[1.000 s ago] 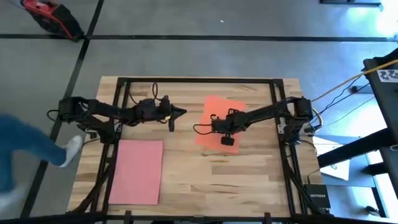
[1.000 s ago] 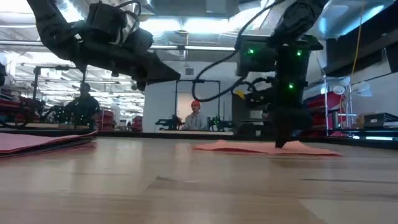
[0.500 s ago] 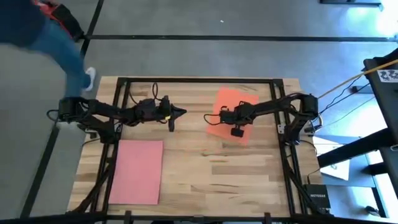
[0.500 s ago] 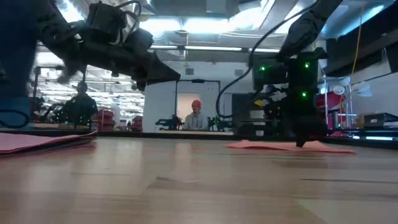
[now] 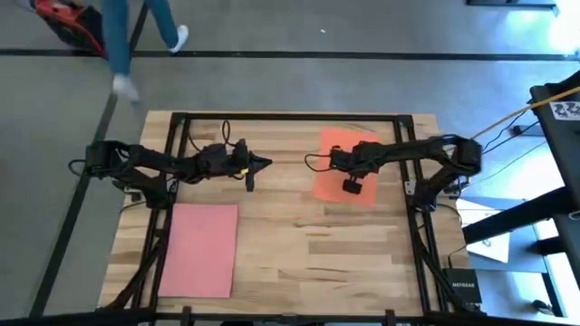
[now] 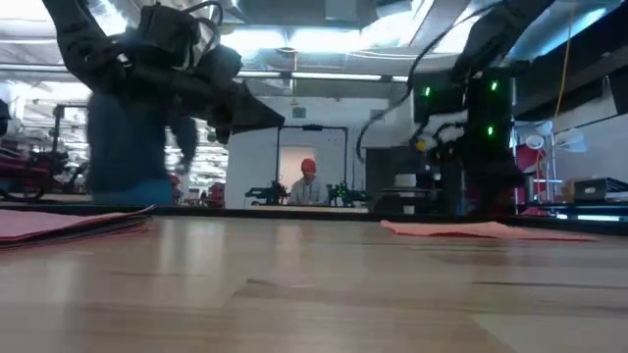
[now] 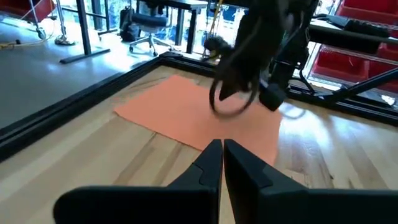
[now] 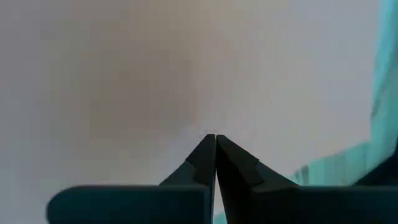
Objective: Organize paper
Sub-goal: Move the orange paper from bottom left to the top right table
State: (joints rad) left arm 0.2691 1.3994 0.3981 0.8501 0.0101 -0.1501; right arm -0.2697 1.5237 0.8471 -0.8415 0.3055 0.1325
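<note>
Overhead, I see my right gripper (image 5: 334, 160) raised above the orange sheet (image 5: 346, 167) at the table's far right, with pink paper (image 5: 198, 249) lying near left. My left wrist camera shows the left gripper (image 7: 222, 147) pinched closed and empty, aimed at that orange sheet; my right wrist camera shows its fingers (image 8: 205, 155) closed together too.

White lettering marks a black box (image 5: 464, 292) at the table's lower right corner, apparently reading "NETGEAR".

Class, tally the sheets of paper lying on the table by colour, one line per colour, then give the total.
Orange sheet: 1
Pink sheet: 1 seen from above; whether more lie stacked under it cannot be told
Total: 2 visible
</note>
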